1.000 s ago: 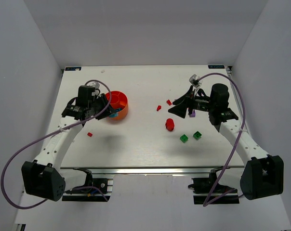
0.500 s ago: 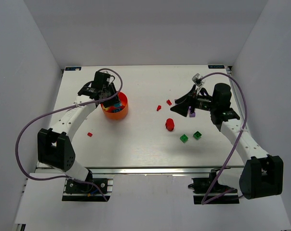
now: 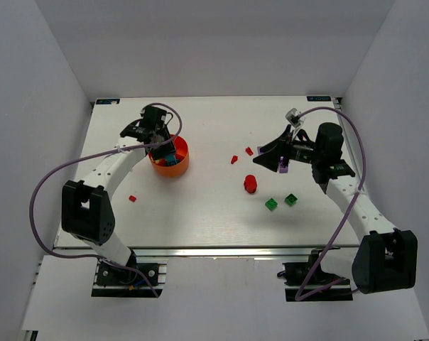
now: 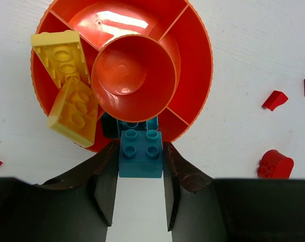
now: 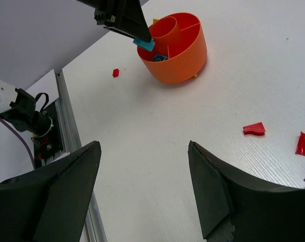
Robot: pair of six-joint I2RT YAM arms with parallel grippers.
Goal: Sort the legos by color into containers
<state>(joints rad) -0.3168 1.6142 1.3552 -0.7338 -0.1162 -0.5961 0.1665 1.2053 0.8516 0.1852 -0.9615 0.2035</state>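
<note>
1. Our left gripper pinches a teal-blue two-by-two plastic brick by its two opposite flat sides, studs facing the wrist camera.
2. That brick hangs over the near rim of the round orange plastic dish. It is just above a wedge compartment where a second teal-blue brick already lies.
3. Two yellow plastic bricks share the left-hand wedge, one leaning on the rim. The dish's central round cup looks empty.
4. Our right gripper stands spread wide with nothing between its fingers, high over the white table and well apart from the dish.
5. Loose on the table we see a red rounded piece, two green bricks, a few small red bits and a lone red one. A purple piece lies just beside the right gripper.
6. We judge these legos to be very light, stiff and smooth-sided, so they should not deform but could slip or twist out of a loose pinch.
7. The best hold is across two parallel flat walls, low on the body, as on the held brick (the studs offer no flat face).
8. The red rounded piece likely needs its flat ends, since a curved face would squirt away.
9. We think release over the teal wedge is the step in hand.
</note>
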